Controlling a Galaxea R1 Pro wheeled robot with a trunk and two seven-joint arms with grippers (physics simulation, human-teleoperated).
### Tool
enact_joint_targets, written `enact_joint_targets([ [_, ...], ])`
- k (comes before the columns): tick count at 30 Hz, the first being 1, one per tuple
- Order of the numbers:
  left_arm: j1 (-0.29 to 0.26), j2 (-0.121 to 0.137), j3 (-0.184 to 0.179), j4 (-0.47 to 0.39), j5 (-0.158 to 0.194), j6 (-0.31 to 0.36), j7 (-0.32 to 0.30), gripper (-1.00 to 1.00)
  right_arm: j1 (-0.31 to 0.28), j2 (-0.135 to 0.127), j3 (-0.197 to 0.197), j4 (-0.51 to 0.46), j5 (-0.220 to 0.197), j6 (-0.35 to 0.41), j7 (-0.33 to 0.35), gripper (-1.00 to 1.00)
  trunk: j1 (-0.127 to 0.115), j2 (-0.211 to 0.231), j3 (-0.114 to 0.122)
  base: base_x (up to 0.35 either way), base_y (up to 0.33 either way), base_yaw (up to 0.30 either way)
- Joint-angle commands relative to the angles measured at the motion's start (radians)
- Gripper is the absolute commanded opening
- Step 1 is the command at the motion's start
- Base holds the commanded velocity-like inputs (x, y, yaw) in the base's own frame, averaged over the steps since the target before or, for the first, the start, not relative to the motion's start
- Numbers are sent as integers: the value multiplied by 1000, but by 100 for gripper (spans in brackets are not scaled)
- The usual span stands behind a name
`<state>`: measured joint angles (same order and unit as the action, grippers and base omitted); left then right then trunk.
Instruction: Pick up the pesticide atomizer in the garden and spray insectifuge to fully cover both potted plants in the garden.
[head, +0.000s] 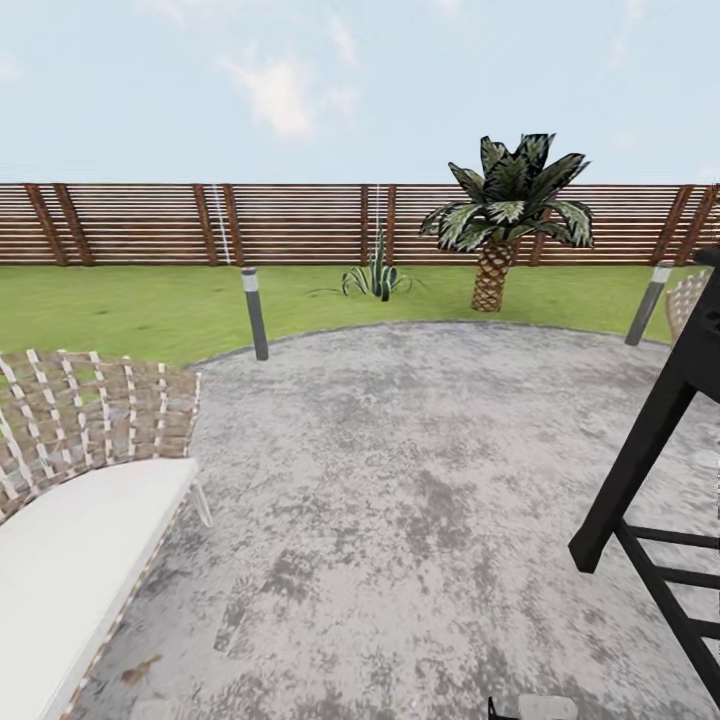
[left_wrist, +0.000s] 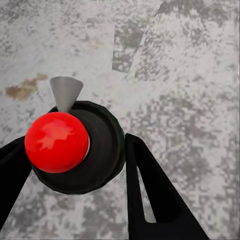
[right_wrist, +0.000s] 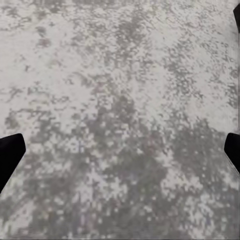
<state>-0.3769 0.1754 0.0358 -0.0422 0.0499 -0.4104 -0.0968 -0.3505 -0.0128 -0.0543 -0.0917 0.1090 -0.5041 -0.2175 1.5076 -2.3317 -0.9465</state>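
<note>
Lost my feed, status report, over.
Left tool shut on atomizer. Right tool open over patio. Wicker chair left, black frame right.

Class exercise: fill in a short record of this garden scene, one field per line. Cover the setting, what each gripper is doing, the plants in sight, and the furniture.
setting: round grey patio bordered by lawn and a slatted wooden fence
left gripper: shut on the pesticide atomizer, which has a red top and grey nozzle
right gripper: open, nothing between its fingers, above the paving
plants in sight: palm; agave
furniture: wicker chair with white cushion
</note>
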Motion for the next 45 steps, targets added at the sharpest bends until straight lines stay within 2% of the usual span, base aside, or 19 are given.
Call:
enact_joint_targets([
  [1,0,0,4,1,6,-2,-8,-100,-1,0,-5,1,11,-2,-5,100,0,0,-1,340,0,-214],
  [7,0,5,4,1,6,-2,-9,-100,-1,-5,-6,1,11,-2,-5,100,0,0,-1,340,0,-130],
  [45,0,0,4,1,5,-2,-9,-100,-1,-2,-6,0,9,-2,-5,100,0,0,-1,340,0,-1],
])
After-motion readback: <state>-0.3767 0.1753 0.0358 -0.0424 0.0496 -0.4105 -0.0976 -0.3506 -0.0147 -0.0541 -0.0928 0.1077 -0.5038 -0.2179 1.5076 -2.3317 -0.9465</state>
